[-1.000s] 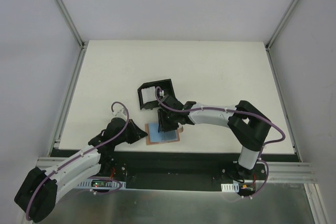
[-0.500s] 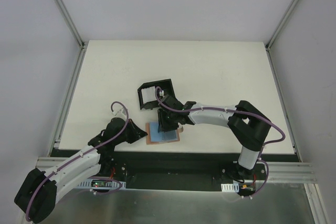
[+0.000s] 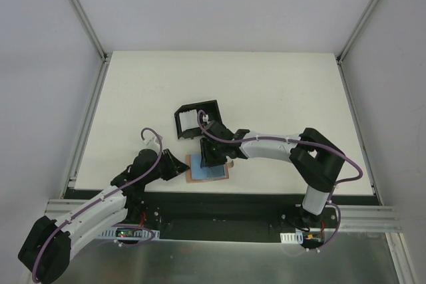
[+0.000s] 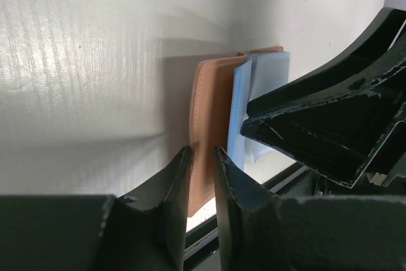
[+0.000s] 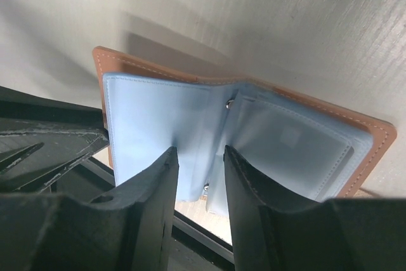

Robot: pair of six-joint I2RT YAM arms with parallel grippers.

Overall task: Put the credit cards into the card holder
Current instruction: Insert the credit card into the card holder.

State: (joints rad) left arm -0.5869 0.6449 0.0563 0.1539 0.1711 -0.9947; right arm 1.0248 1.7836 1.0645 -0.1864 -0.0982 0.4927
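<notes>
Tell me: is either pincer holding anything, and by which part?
Cannot be told. The left pincer is narrowly apart at the wallet edge; the right pincer straddles its blue lining, no clear grip.

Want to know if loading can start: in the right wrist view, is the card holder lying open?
Yes, the card holder lies spread open, its light-blue inner pockets facing the camera.

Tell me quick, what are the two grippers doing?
Left gripper: open a crack beside the card holder, gripping nothing visible.
Right gripper: open above the open card holder, holding nothing.
</notes>
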